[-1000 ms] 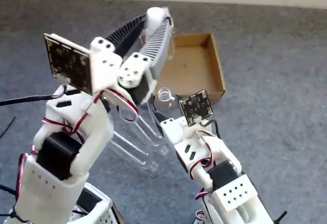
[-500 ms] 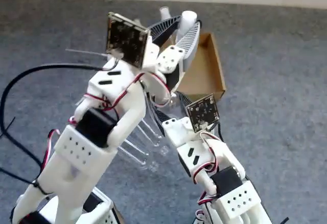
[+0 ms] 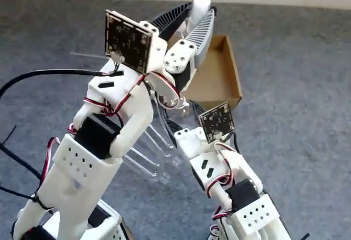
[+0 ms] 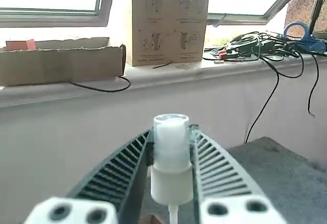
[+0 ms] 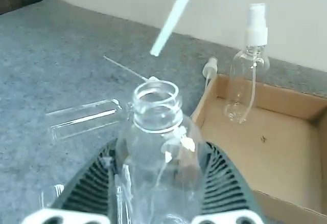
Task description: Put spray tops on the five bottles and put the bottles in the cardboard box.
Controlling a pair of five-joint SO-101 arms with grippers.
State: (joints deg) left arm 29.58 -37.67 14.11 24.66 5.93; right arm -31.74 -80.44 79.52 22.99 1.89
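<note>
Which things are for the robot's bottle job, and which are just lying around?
For the job: spray top in the left gripper; open bottle in the right gripper; capped bottle in the cardboard box; loose spray top beside it; three empty bottles lying on the table.
Just lying about: tangled cables, tall carton, flat carton, on the windowsill.

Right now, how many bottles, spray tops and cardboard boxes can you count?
Bottles: 5, the open bottle, the capped bottle and three lying on the table.
Spray tops: 3, the held spray top, fitted spray top, loose spray top; a thin tube hints another.
Cardboard box: 1.
Total: 9.
</note>
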